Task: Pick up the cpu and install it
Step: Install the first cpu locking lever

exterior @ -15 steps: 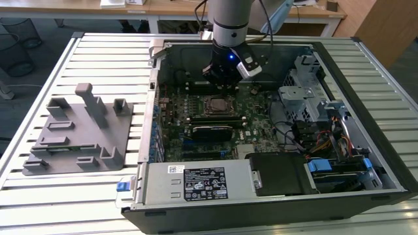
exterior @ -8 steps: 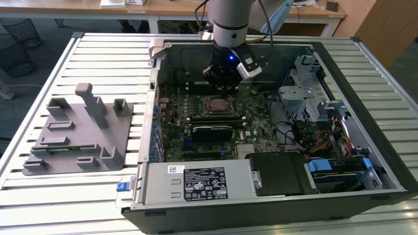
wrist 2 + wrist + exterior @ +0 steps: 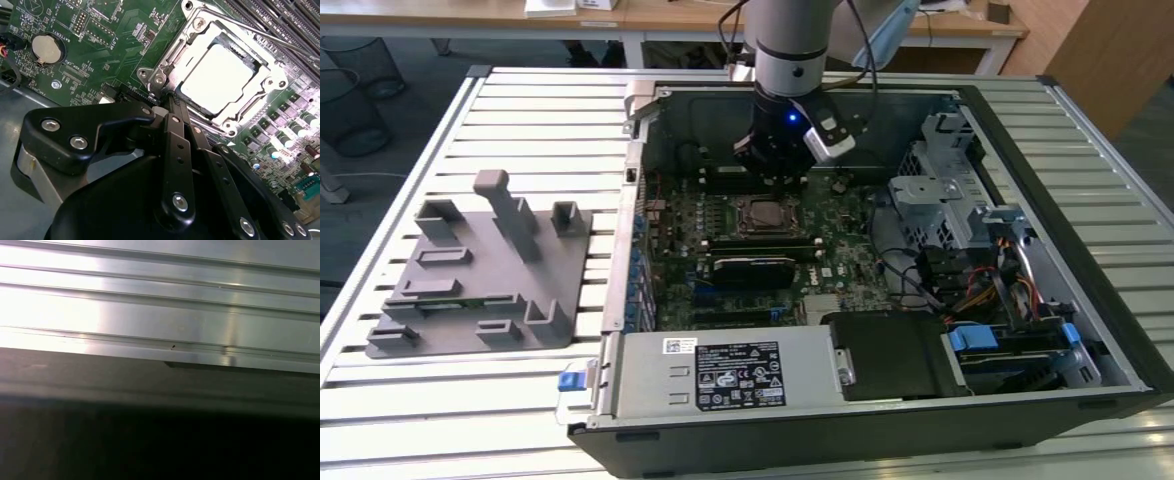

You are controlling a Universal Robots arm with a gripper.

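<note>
Sitting flat in the socket frame (image 3: 220,75), the cpu (image 3: 216,79) shows its pale silvery top in the second wrist view, square to the metal frame that rims it on all sides. In the exterior view the cpu (image 3: 762,213) lies near the middle of the green motherboard (image 3: 854,262), inside the open computer case (image 3: 1067,200). My gripper (image 3: 783,172) hangs just above the board, beside the socket on its far side, and it holds nothing. In the second wrist view my gripper (image 3: 167,102) ends at the socket's corner, its black fingers (image 3: 172,120) drawn close together to a narrow tip; whether that tip touches the frame I cannot tell. A round coin battery (image 3: 45,48) sits on the board well apart from the socket. On the slatted table (image 3: 520,110), at the exterior view's left, rests the grey holder tray (image 3: 480,275).
</note>
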